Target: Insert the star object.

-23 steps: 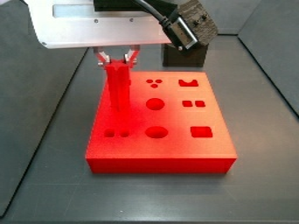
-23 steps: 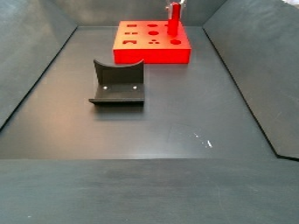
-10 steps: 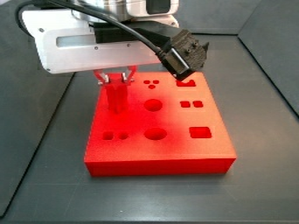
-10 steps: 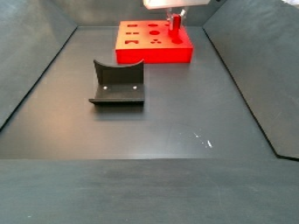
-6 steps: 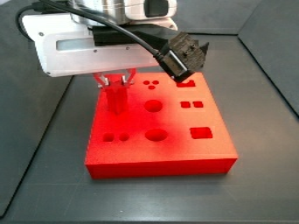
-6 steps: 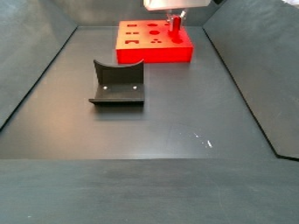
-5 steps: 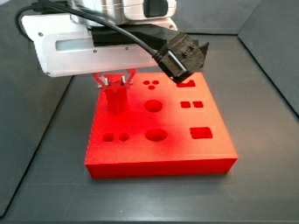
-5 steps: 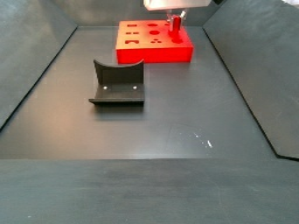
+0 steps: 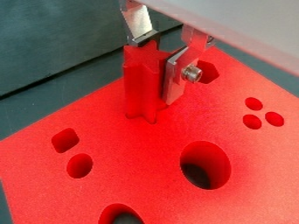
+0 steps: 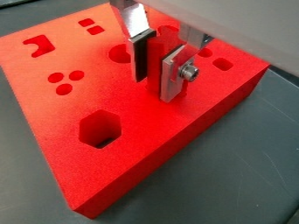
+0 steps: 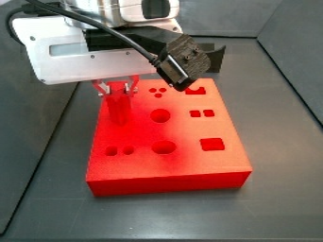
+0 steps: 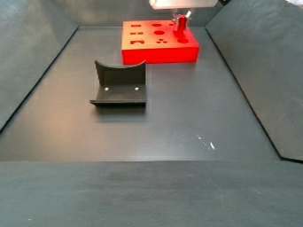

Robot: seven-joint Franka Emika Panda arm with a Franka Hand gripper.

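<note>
The star object (image 9: pixel 142 86) is a slim red peg standing upright in a hole midway along one side of the wide red block (image 9: pixel 140 166). Its lower end is sunk into the block. My gripper (image 9: pixel 156 70) is shut on the peg, one silver finger (image 9: pixel 177 72) on each side. In a wrist view (image 10: pixel 158 80) the gripper sits low over the block (image 10: pixel 128 149), with only a short piece of the peg (image 10: pixel 159 59) above it. In both side views the gripper (image 11: pixel 117 90) (image 12: pixel 180 16) holds the peg (image 11: pixel 116 108) (image 12: pixel 182 27) over the block (image 11: pixel 177 161) (image 12: pixel 154 49).
The block's top has several shaped holes, among them a round one (image 9: pixel 205 164) and a hexagonal one (image 10: pixel 100 131). The dark fixture (image 12: pixel 119 84) stands on the dark floor, apart from the block. Sloping grey walls (image 12: pixel 35 71) enclose the floor.
The gripper has come down with the star object, so less of the peg shows above the block. The block has shifted slightly sideways.
</note>
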